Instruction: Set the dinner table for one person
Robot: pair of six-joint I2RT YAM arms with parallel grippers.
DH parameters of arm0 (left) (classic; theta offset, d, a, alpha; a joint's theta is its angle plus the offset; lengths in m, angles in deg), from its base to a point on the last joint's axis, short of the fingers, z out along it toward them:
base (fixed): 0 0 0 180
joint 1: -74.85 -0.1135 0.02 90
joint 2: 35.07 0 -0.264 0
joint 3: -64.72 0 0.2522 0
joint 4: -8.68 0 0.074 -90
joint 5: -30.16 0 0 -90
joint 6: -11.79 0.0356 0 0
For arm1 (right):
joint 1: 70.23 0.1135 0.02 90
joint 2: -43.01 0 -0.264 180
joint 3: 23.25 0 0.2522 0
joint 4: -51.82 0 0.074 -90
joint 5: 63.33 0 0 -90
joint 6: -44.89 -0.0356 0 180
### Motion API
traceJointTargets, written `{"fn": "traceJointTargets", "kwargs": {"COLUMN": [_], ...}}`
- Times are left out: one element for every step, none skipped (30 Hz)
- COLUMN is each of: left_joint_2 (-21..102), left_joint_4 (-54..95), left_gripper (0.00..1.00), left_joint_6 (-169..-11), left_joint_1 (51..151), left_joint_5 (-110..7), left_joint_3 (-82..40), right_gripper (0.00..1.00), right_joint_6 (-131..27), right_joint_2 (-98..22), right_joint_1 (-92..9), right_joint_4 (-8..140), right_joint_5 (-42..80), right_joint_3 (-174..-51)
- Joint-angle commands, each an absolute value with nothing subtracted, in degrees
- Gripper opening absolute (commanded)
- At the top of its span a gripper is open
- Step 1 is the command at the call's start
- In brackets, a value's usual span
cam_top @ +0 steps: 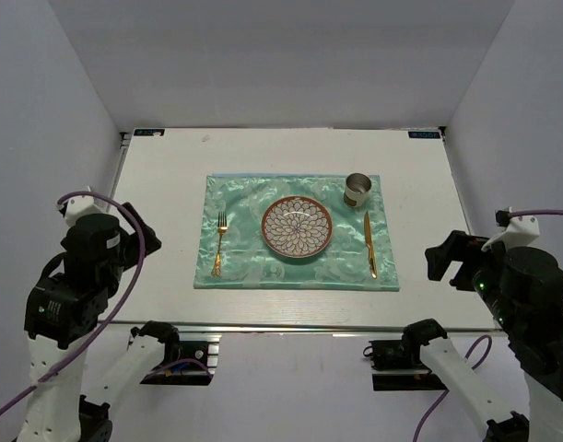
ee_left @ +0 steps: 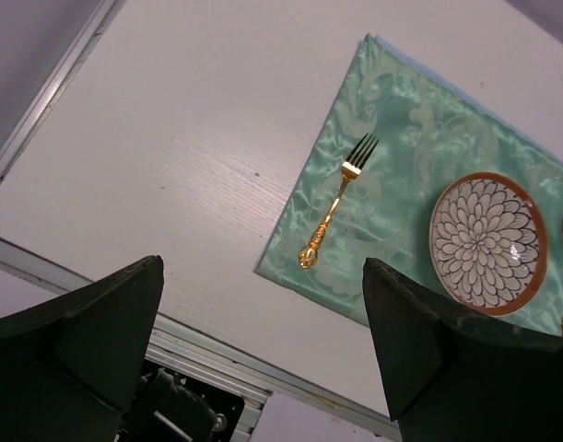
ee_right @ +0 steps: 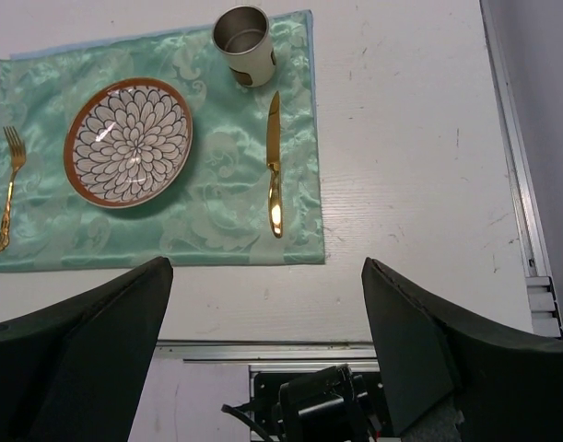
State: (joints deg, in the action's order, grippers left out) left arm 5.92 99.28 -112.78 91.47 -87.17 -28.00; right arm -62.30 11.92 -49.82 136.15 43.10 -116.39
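Looking down through both wrist cameras, I see each claw spread wide with nothing between its fingers. The left claw (ee_left: 263, 265) hangs above the near left part of the white desk (cam_top: 161, 184), well clear of its surface. The desk's metal front rail runs just below it in the wrist view. Ahead of that claw and a little to its right lies the near left corner of the green placemat (cam_top: 244, 198), with a gold fork (ee_left: 336, 203) on it, tines pointing away. The right claw (ee_right: 267, 267) hangs released over the desk's near right edge. Straight ahead of it a gold knife (ee_right: 275, 166) lies on the placemat, and a metal cup (ee_right: 243, 44) stands upright beyond the knife. A patterned plate (ee_right: 128, 141) sits ahead and to that claw's left, between fork and knife.
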Motion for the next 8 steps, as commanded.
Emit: {"fn": "traceJointTargets", "kwargs": {"left_joint_2": [6.33,6.32,6.15,6.15,6.06,5.71,5.71,5.71], "left_joint_4": [103.57,103.48,103.48,103.39,103.39,103.39,103.39,103.39], "left_gripper": [0.98,0.98,0.98,0.98,0.98,0.98,0.98,0.98], "left_joint_6": [-111.44,-111.26,-111.17,-111.26,-111.35,-111.35,-111.44,-111.44], "left_joint_1": [91.64,91.64,91.64,91.64,91.64,91.64,91.64,91.64], "left_joint_5": [-85.51,-85.15,-85.15,-85.15,-85.24,-85.33,-85.41,-85.50], "left_joint_3": [-31.22,-31.40,-31.23,-31.05,-30.96,-30.70,-30.61,-30.70], "right_gripper": [0.89,0.89,0.89,0.89,0.89,0.89,0.89,0.89], "right_joint_6": [-62.68,-62.77,-62.95,-62.95,-63.04,-63.12,-63.39,-63.39], "right_joint_2": [12.34,12.25,12.25,12.34,12.77,12.78,12.78,12.69], "right_joint_1": [-48.61,-48.69,-48.17,-48.25,-48.17,-47.73,-47.73,-47.47], "right_joint_4": [138.44,138.62,139.14,139.24,139.32,139.59,139.85,139.85], "right_joint_5": [46.19,46.10,46.10,45.92,45.92,46.10,46.36,46.27], "right_joint_3": [-119.10,-119.62,-119.89,-120.07,-120.24,-120.33,-120.77,-120.95]}}
